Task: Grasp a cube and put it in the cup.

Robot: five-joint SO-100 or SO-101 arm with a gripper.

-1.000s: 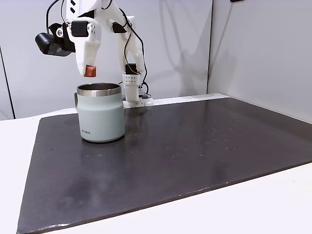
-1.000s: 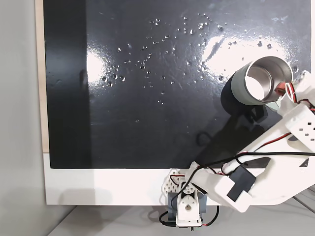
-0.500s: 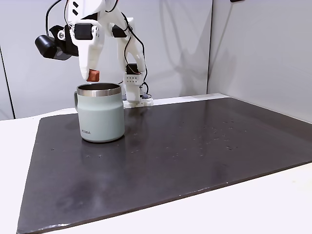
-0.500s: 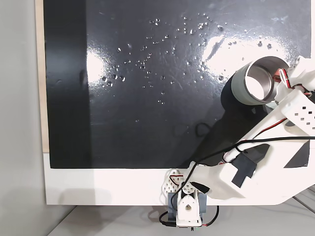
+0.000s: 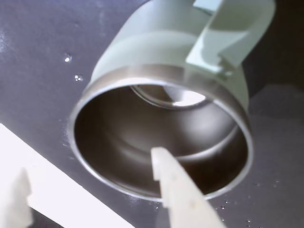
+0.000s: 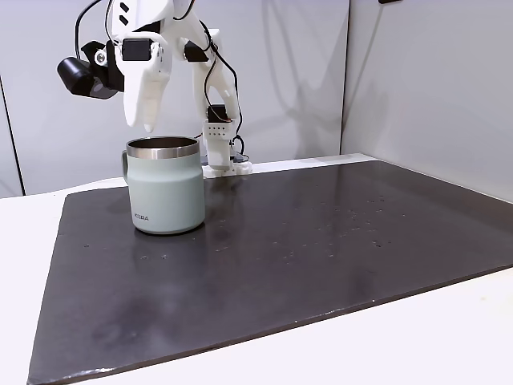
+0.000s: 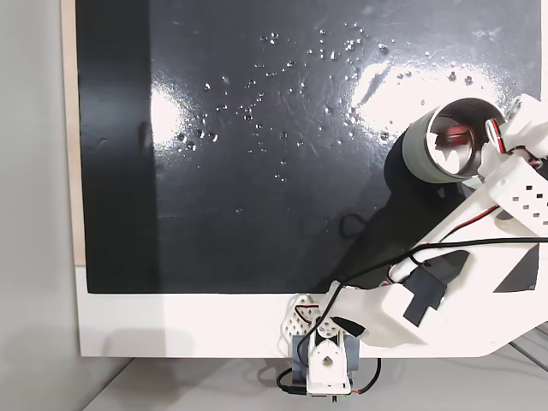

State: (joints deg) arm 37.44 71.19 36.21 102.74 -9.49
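Hovering just above the steel rim of a squat pale grey-green insulated mug, the white two-finger gripper of a small robot arm points straight down with nothing between its tips. Seen from the wrist camera, the fingers stand apart, one pale blade crossing the mug's mouth at 6 o'clock and the other blurred at the lower left, clear of the rim. From the fixed camera looking down, a tiny red-orange cube lies inside the mug, near the middle of its mouth, blurred but not covered by the arm's white shell. The mug's side handle sits at about 1 o'clock in the wrist camera's frame. The mug stands upright on a dark, glossy mat speckled with small droplets, which covers most of the white surface. The arm's base is mounted just behind the mat's far edge.
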